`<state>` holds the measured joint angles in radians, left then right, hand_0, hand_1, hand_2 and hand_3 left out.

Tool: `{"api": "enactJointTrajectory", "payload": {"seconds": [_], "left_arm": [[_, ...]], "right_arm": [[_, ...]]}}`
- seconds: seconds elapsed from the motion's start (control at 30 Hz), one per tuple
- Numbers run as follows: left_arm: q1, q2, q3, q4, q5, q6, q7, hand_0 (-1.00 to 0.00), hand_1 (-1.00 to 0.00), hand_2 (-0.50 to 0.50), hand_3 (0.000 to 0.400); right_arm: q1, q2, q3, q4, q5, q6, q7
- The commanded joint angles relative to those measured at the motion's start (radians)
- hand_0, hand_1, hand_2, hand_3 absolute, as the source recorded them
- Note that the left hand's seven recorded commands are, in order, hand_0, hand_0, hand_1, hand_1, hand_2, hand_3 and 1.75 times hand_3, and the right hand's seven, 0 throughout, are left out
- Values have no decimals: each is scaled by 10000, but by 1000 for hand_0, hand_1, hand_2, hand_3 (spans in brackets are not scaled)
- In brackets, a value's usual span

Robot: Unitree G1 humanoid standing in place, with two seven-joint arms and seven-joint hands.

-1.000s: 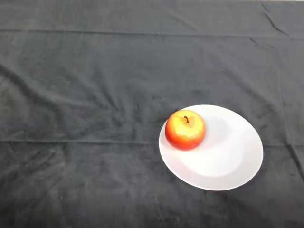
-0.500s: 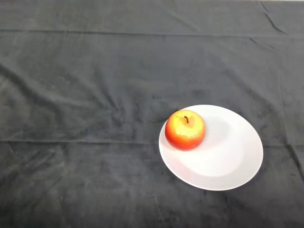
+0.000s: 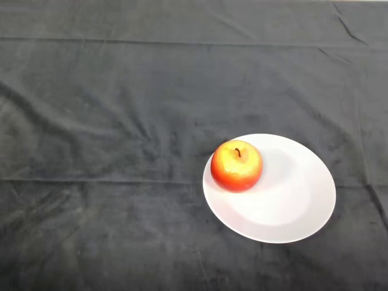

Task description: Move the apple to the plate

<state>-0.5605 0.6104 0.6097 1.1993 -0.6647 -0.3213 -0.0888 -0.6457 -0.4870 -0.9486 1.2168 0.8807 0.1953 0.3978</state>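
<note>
judging from how things lie, the task looks done: the apple (image 3: 236,165) sits on the plate (image 3: 291,206), and nothing seems left but to confirm it stays put. the apple rests on the plate's left part, close to the rim there, with its stem pointing up and its red-and-yellow skin facing the camera. it stands upright and appears settled, though so near the edge a nudge could likely roll it off onto the cloth (image 3: 109,133). the plate is white, round and shallow, and holds only the apple; the rest of its surface is bare. it lies on the dark cloth toward the right of the table, flat as far as one can see. no part of the robot shows in the head view, so the state of the hand cannot be told.
</note>
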Motion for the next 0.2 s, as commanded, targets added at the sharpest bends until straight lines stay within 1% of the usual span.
{"api": "enactJointTrajectory", "payload": {"seconds": [0.03, 0.2], "left_arm": [[-142, 126, 205, 10, 156, 125, -171, 0, 0, 0, 0], [-159, 103, 225, -1, 222, 158, -214, 0, 0, 0, 0]], "right_arm": [[-148, -202, -39, 7, 184, -87, 25], [-148, -201, -39, 6, 184, -88, 25]]}}
